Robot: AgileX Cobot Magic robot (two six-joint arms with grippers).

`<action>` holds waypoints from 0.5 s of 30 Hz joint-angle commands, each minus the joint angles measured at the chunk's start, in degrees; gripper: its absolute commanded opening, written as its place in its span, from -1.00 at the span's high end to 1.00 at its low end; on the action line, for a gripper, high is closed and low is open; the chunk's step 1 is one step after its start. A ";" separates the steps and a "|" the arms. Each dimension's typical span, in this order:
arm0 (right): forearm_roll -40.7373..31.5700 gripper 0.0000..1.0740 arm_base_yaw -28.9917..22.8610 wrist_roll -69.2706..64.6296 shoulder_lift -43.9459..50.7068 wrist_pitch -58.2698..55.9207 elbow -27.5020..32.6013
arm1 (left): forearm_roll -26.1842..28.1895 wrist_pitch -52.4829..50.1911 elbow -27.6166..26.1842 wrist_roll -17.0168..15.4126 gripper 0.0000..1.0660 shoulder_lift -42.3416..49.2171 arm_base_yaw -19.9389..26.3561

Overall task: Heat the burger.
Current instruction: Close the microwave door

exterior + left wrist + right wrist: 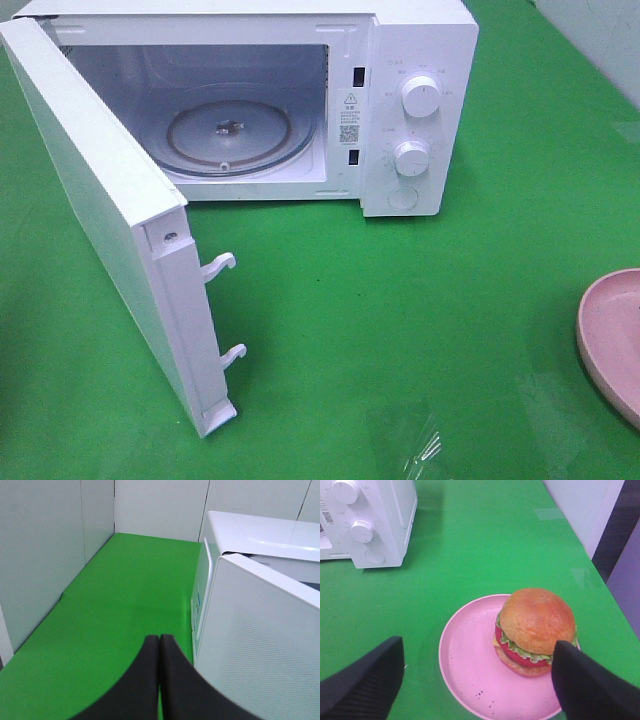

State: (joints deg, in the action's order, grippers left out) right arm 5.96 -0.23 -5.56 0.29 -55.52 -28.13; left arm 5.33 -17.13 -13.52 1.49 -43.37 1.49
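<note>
microwave (300, 100) sits far centre on the green table (400, 330), door (100, 210) swung wide open to the left, glass turntable (240, 135) bare inside. burger (536, 630) sits on the pink plate (470, 670) at the right edge of the table, toward the plate's right side. right gripper (477, 680) spread wide above the plate, grasping nothing. left gripper (159, 645) clenched tight, nothing in it, just left of the door.

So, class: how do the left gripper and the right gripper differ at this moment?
The left gripper is shut, fingers pressed together, holding nothing; the right gripper is open wide. The left gripper sits beside the microwave's open door; the right gripper hangs over the burger on its pink plate. Both have black fingers.
</note>
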 commanded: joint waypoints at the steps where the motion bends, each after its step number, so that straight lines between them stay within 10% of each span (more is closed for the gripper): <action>1: -0.29 -0.42 0.29 0.57 1.38 0.57 0.17 | -4.76 -8.77 1.43 -2.98 1.00 -4.41 0.23; 7: -0.29 -0.42 0.29 0.57 1.38 0.57 0.17 | -22.57 -23.61 1.89 -17.76 1.00 -18.62 0.23; 15: -0.29 -0.42 0.29 0.57 1.38 0.57 0.17 | -31.17 -28.88 -0.23 -21.43 1.00 -28.88 -2.81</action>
State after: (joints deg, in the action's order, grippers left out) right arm 5.90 -0.23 -5.56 0.29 -55.52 -28.13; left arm -24.81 -44.40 -13.06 -19.14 -72.19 -0.97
